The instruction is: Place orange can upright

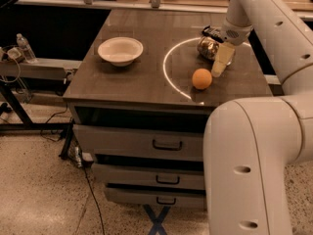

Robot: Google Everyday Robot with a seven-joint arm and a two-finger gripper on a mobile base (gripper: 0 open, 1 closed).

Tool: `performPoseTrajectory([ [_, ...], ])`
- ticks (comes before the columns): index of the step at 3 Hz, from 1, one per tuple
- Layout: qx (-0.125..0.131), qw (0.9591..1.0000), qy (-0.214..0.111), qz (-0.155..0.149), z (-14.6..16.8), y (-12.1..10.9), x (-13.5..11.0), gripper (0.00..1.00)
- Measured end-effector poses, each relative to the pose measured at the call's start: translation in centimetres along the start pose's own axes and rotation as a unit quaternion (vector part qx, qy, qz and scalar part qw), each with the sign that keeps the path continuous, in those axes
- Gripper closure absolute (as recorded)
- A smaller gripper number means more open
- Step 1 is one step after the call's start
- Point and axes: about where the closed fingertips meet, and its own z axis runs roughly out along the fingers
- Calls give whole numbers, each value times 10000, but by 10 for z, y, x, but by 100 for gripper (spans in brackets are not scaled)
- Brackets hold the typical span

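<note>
**A:** Where's the shiny metal can with the orange-gold and brown label [207, 48]?

**B:** Upper right of the frame, on the dark wood-grain cabinet top [137, 84], inside the bright ring of light [165, 65]. The pale gripper [220, 62] is right up against its right side, coming down from the white arm [279, 38].

**A:** Clamped on it?

**B:** I can't tell whether the jaws are spread or pinching, because the gripper's own body covers that side of the can. Whether the can is lying or just tipped, I can't say either.

**A:** Anything else hidden?

**B:** A flat dark thing [211, 32] behind the can, half covered by the wrist. The robot's big white body [249, 170] fills the lower right and cuts off the drawers [146, 143].

**A:** Any writing?

**B:** The label's too small to read. A round orange fruit [202, 79] sits just below the gripper, and a white bowl [120, 50] is well off to the left.
</note>
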Motion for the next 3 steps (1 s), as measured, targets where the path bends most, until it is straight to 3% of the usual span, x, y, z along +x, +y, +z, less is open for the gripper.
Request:
performPoseTrajectory([
  [1,-19,9996,-272,-41,-10,5,-27,0],
  [2,-10,9985,-548,78,-16,8,-60,0],
  [3,-7,9974,-627,355,-12,5,-73,0],
])
